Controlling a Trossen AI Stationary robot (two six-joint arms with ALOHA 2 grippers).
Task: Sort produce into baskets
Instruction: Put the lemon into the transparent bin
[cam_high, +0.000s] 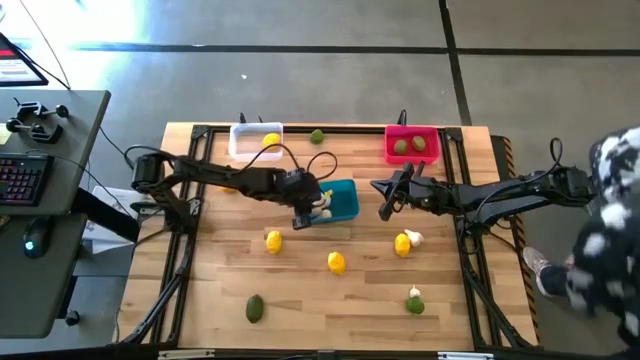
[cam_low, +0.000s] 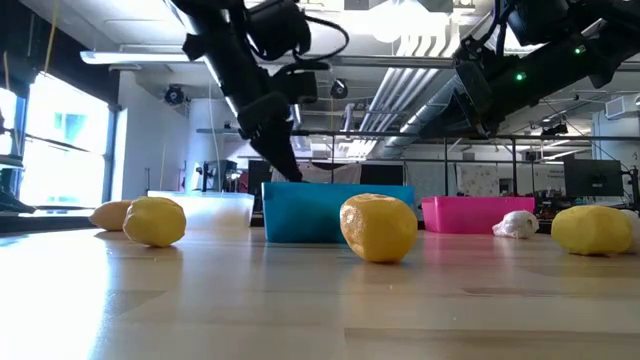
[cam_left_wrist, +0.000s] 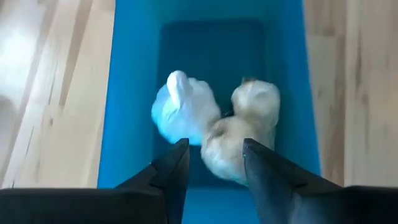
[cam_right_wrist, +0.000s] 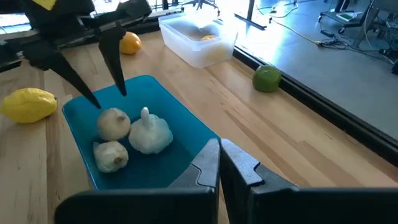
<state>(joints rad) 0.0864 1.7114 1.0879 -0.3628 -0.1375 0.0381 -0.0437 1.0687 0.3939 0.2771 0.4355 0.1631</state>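
Observation:
The teal basket (cam_high: 343, 201) holds three whitish garlic bulbs (cam_right_wrist: 130, 137), which also show in the left wrist view (cam_left_wrist: 239, 137). My left gripper (cam_left_wrist: 214, 155) is open just above the bulbs at the basket's left end, touching none; it also shows in the high view (cam_high: 306, 212). My right gripper (cam_right_wrist: 219, 163) (cam_high: 384, 204) is shut and empty, raised to the right of the teal basket. The white basket (cam_high: 255, 140) holds a lemon. The pink basket (cam_high: 412, 143) holds two green fruits.
Loose on the table: lemons (cam_high: 273, 240) (cam_high: 336, 262) (cam_high: 403, 244), a garlic bulb (cam_high: 414, 238), a garlic bulb resting on a green fruit (cam_high: 414, 302), a green fruit (cam_high: 255, 308) near the front, another (cam_high: 317, 136) by the far edge. A person stands at the right (cam_high: 610, 230).

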